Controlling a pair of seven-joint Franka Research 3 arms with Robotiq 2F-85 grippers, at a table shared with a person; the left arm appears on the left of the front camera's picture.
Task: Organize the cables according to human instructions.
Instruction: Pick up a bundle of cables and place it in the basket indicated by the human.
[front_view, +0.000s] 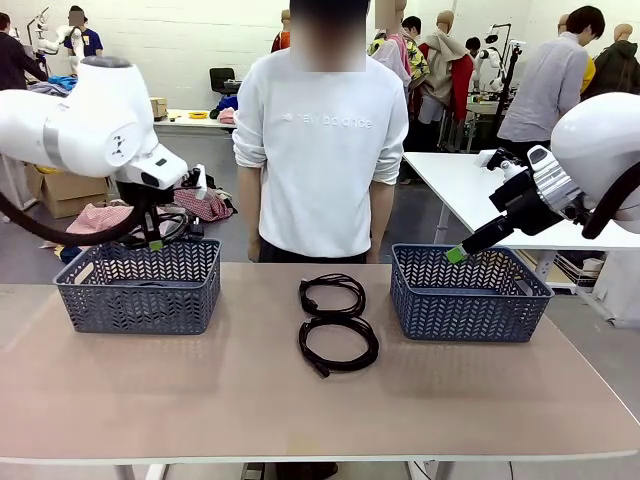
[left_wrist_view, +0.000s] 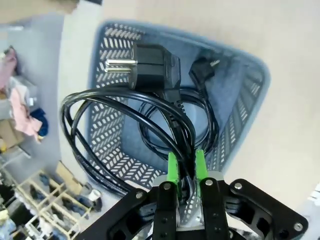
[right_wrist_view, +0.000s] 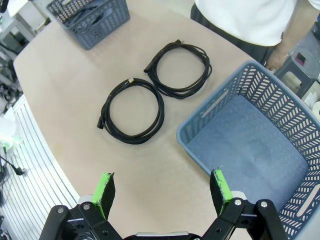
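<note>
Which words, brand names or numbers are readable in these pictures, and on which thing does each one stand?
"new balance": faint pale print across the chest of the person's white sweatshirt.
No readable marking on the black plug, the cables or the blue baskets.

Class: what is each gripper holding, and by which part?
Left gripper pinches a coiled thin black power cord by its bundled loops; right gripper holds nothing.

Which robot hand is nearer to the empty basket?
Right. The right hand hovers open at a corner of the empty basket; the left hand grips a cable over the other basket.
</note>
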